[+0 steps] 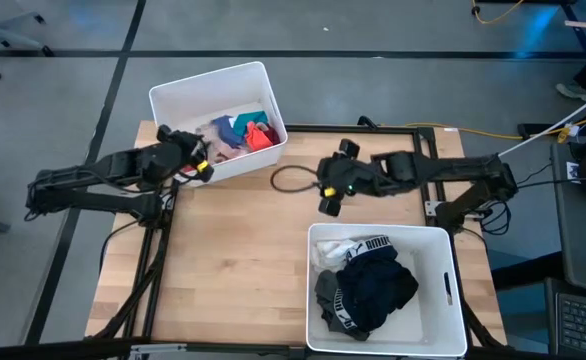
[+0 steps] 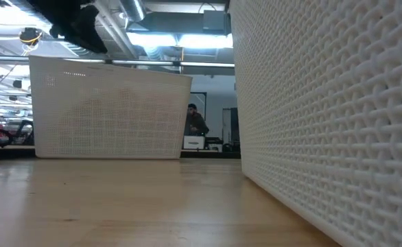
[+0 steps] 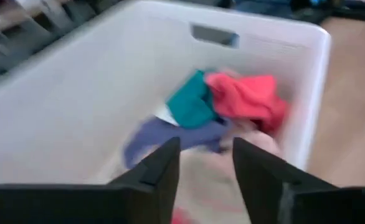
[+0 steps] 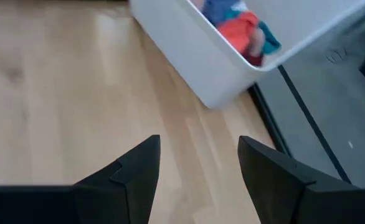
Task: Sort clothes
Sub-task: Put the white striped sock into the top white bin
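Pale butcher-block planks make up the wooden table (image 1: 233, 270), which sits on a grey floor with a dark frame along its edges. Two white plastic bins stand on it. The far bin (image 1: 178, 100) sits at the table's far left corner, slightly turned, and holds the coloured clothes: a red garment (image 1: 261, 137), a teal piece (image 1: 250, 121), a blue one (image 1: 230, 127) and pale pink fabric (image 1: 220, 145), all heaped toward the bin's right end. The near bin (image 1: 453, 290) stands at the near right of the table and holds the dark clothes (image 1: 378, 290), mostly black and grey, with a white piece (image 1: 338, 252) and a waistband lettered PUMA (image 1: 378, 243) at its far side.

The left gripper (image 1: 201, 160) hangs over the near rim of the far bin, just beside the pink fabric. In its wrist view the two dark fingers (image 3: 161, 171) stand apart with nothing between them, the red, teal and blue garments lying in the bin beyond (this view is blurred, so finer detail is lost).

The right gripper (image 1: 331, 195) hovers over bare wood between the two bins, its fingers (image 4: 139, 171) spread wide and empty, pointing toward the far bin's corner. A loop of dark cable (image 1: 293, 180) sticks out from it above the table.

From table height, the far bin's perforated wall fills the left and the near bin's woven wall the right; a person (image 2: 195, 125) shows in the room between them.
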`<move>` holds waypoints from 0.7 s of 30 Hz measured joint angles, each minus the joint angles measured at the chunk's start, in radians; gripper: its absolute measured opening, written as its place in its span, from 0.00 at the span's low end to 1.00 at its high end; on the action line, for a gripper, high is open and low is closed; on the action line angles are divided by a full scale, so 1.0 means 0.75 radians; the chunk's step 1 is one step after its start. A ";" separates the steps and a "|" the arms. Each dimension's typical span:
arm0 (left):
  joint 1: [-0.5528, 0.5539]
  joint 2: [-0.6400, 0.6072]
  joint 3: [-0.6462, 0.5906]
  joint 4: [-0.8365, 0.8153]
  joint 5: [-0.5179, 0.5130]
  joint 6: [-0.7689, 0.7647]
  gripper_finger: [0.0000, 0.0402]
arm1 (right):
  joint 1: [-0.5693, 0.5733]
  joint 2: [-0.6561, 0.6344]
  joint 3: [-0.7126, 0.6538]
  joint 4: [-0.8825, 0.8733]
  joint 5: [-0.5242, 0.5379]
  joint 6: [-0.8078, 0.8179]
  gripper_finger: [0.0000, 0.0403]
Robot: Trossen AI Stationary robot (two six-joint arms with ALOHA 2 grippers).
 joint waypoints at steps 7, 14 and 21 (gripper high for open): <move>-0.002 0.075 -0.001 0.000 -0.001 -0.033 0.44 | -0.106 0.008 -0.051 -0.132 -0.106 0.139 0.54; -0.002 0.116 -0.001 0.062 -0.047 0.061 0.43 | -0.120 -0.002 -0.050 -0.155 -0.126 0.220 0.54; -0.002 0.123 -0.007 0.053 -0.048 0.095 0.43 | -0.122 -0.003 -0.049 -0.154 -0.126 0.207 0.54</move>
